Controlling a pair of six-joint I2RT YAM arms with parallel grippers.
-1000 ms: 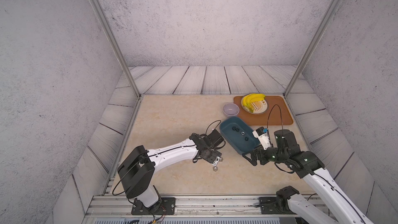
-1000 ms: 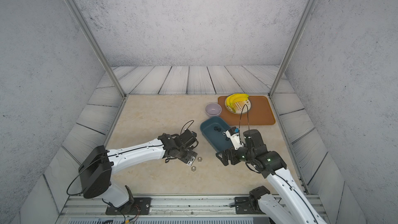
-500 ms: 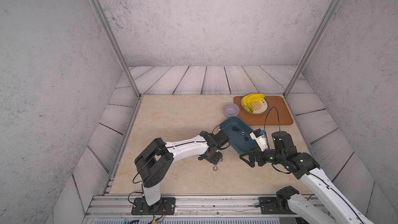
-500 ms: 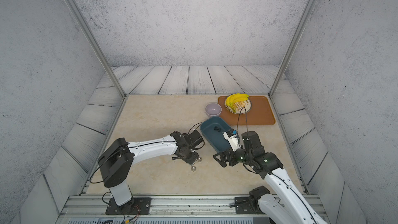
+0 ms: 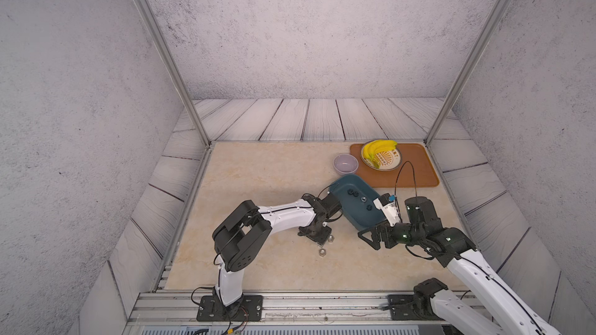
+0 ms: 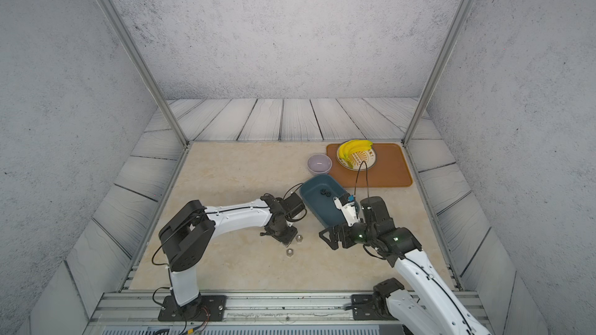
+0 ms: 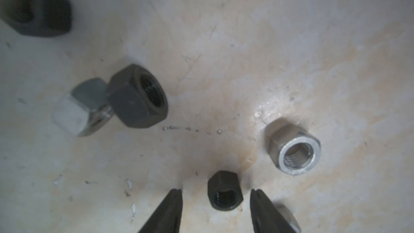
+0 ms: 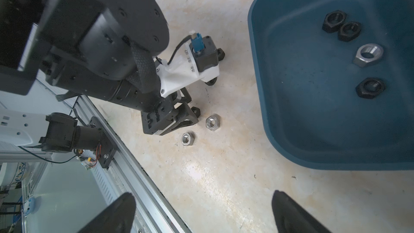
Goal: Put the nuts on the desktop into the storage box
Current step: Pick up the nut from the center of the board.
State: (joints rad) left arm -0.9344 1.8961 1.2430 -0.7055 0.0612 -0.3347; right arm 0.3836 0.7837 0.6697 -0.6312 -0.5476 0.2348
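Note:
Low over the desktop (image 5: 258, 172), my left gripper (image 7: 216, 192) (image 5: 317, 236) is open, and a small black nut (image 7: 225, 190) stands between its jaws with a gap on each side. More nuts lie around it: a black one (image 7: 136, 96) leaning on a silver one (image 7: 78, 108), and another silver one (image 7: 295, 149). Both top views show two silver nuts (image 5: 330, 237) (image 6: 290, 252) beside the gripper. The teal storage box (image 5: 354, 201) (image 8: 291, 108) holds several nuts (image 8: 368, 54). My right gripper (image 8: 202, 198) (image 5: 367, 236) hangs open and holds nothing, near the box's front corner.
A lilac bowl (image 5: 345, 163) stands behind the box. The orange-brown tray (image 5: 419, 172) at the back right carries a plate of bananas (image 5: 380, 153). An aluminium rail (image 5: 290, 301) runs along the front edge, and the left gripper points straight down while the right one slants.
The left gripper's jaws have narrowed around the small black nut, and the left arm's elbow has swung to the right. The right gripper has barely moved.

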